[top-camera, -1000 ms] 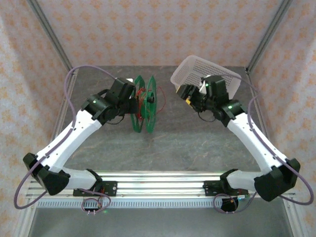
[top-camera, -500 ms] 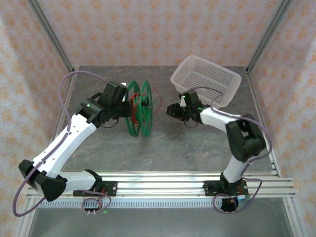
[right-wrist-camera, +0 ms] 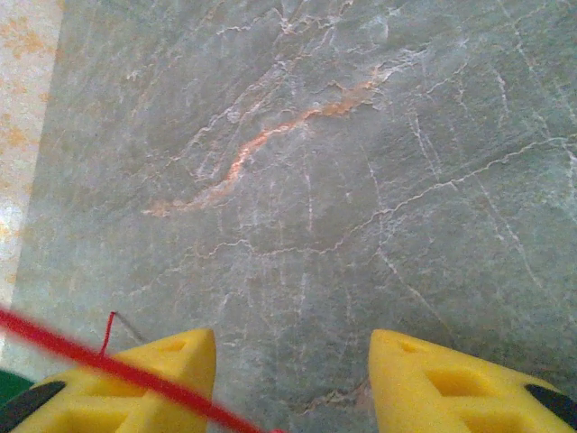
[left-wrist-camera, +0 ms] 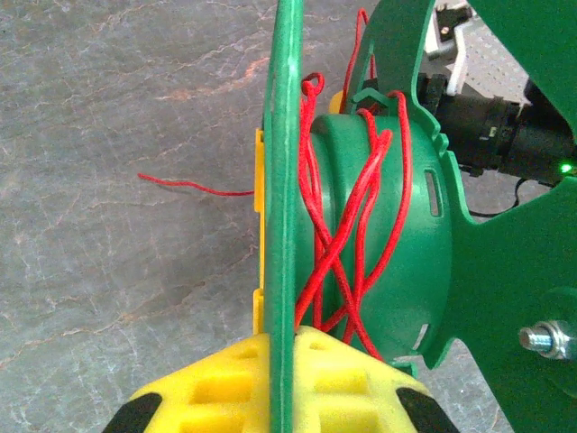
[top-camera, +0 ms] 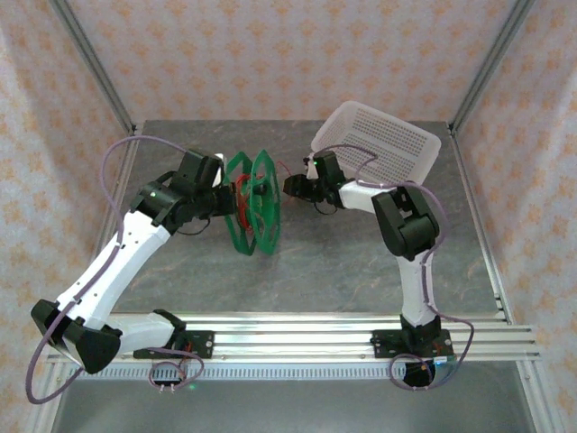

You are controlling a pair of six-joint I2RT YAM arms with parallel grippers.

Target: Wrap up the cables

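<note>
A green spool (top-camera: 253, 204) stands on edge at mid-table, with the thin red cables (left-wrist-camera: 356, 225) wound loosely and crossing over its hub. My left gripper (left-wrist-camera: 284, 341) is shut on the spool's near flange (left-wrist-camera: 281, 180), yellow pads on both sides of it. A loose red end (left-wrist-camera: 185, 186) trails over the table to the left. My right gripper (top-camera: 294, 186) is just right of the spool and open (right-wrist-camera: 291, 347), with a red cable running in between its fingers. A blurred red strand (right-wrist-camera: 86, 357) crosses over its left fingertip (right-wrist-camera: 185, 354).
A white perforated basket (top-camera: 410, 135) sits tilted at the back right, behind the right arm. Grey-purple arm cords loop at both sides. The table is grey marble-patterned, with metal frame posts at the back corners and patterned walls around.
The right arm has swung left from the basket to the spool's right side, and its jaws have narrowed. The left arm and the spool have shifted slightly left and turned.
</note>
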